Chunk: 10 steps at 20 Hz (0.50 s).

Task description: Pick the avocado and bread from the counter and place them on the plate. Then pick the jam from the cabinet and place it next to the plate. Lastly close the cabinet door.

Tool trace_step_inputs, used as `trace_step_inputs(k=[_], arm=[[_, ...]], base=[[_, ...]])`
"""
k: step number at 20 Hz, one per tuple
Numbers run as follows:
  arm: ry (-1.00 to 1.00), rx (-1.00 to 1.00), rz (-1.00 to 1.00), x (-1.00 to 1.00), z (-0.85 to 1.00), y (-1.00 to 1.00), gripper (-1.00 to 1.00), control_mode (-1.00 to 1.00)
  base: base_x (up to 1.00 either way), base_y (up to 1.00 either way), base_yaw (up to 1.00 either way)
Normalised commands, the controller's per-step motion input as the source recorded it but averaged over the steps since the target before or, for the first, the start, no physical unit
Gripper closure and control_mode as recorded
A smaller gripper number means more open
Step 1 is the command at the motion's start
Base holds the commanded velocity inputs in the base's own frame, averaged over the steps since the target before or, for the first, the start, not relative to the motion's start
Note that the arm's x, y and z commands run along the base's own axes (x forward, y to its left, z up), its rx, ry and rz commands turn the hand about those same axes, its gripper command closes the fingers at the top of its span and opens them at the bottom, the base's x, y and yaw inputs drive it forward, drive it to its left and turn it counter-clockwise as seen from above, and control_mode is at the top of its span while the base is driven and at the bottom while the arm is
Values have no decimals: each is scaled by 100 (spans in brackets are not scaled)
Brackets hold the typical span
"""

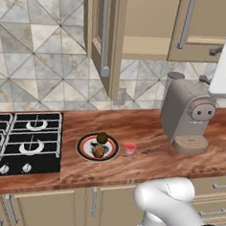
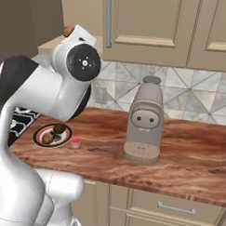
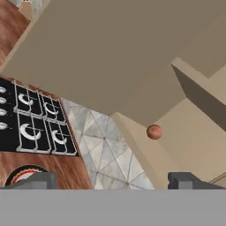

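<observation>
Avocado (image 1: 102, 137) and bread (image 1: 98, 151) both on the plate (image 1: 85, 147), near the front edge of the desk (image 1: 145, 158) and just beside the stove (image 1: 21, 141). Jam (image 1: 130, 148) down on the desk, right next to the plate on the coffee machine (image 1: 187, 116) side. Cabinet door (image 1: 102, 37) swung open above, and pincer (image 3: 114, 180) up by the cabinet (image 3: 132, 53) with its fingers (image 3: 187, 180) spread wide, gripping nothing.

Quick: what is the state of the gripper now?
Gripper: open, holding nothing.
</observation>
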Motion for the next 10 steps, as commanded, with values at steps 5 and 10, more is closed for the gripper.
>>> trace_step_inputs(k=[5, 10], arm=[[0, -13, -4, -72, 1, 54, -100, -100], [-2, -14, -3, -65, 0, 56, -100, -100]], base=[[0, 0, 0], [0, 0, 0]])
